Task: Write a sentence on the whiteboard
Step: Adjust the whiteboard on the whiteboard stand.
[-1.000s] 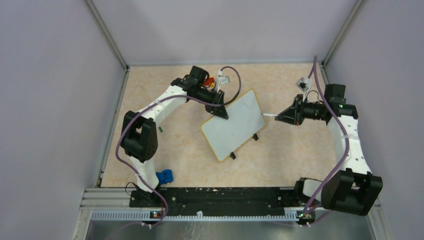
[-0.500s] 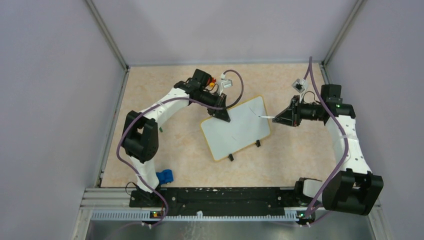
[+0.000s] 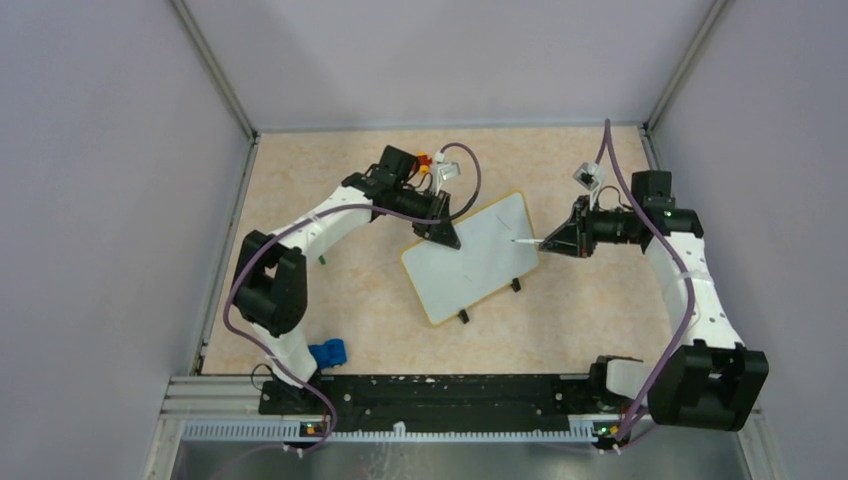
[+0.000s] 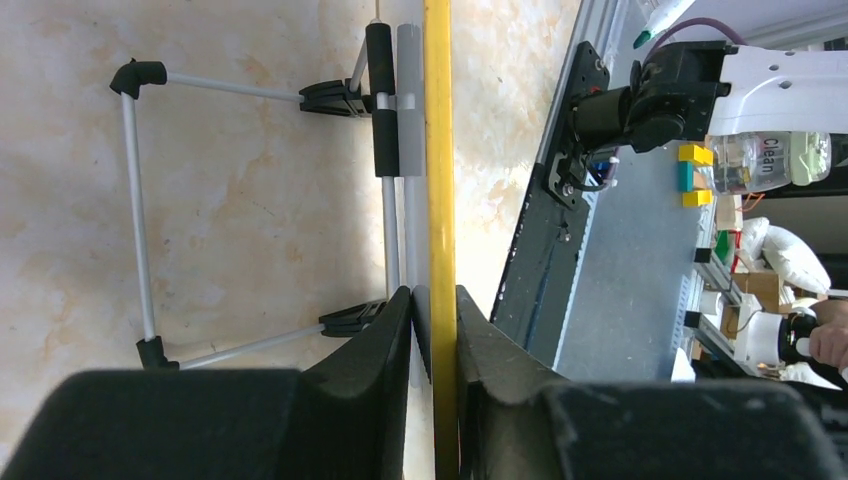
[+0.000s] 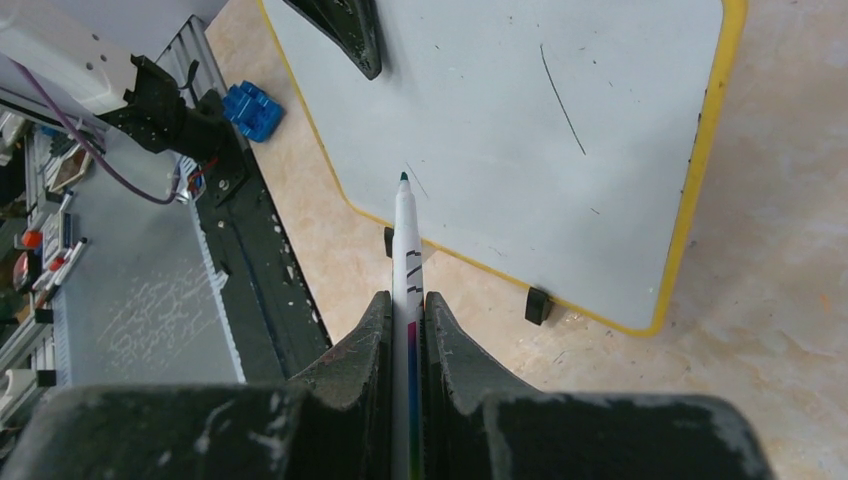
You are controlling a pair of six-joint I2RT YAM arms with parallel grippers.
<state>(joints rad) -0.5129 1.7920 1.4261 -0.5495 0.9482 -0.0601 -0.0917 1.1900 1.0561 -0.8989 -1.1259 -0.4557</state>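
The whiteboard [image 3: 475,262], white with a yellow rim, stands tilted mid-table on two black feet. My left gripper [image 3: 441,236] is shut on its upper-left rim; in the left wrist view the jaws [image 4: 436,305] pinch the yellow rim [image 4: 437,150] edge-on. My right gripper [image 3: 548,243] is shut on a white marker [image 5: 408,240] whose green tip [image 5: 404,178] hovers at the board's face [image 5: 500,140]; contact cannot be told. Two thin slanted strokes [image 5: 563,100] and a few specks mark the board. No sentence is in view.
A blue object [image 3: 328,353] lies near the left arm's base, and a small green piece [image 3: 322,258] lies on the table left of the board. A wire stand [image 4: 135,200] props the board from behind. Walls enclose the table; the base rail [image 3: 430,392] runs along the near edge.
The board has swung round a little in my left gripper, its right end moving toward the near edge. My right gripper moved left, bringing the marker tip from beside the board's edge to over its face.
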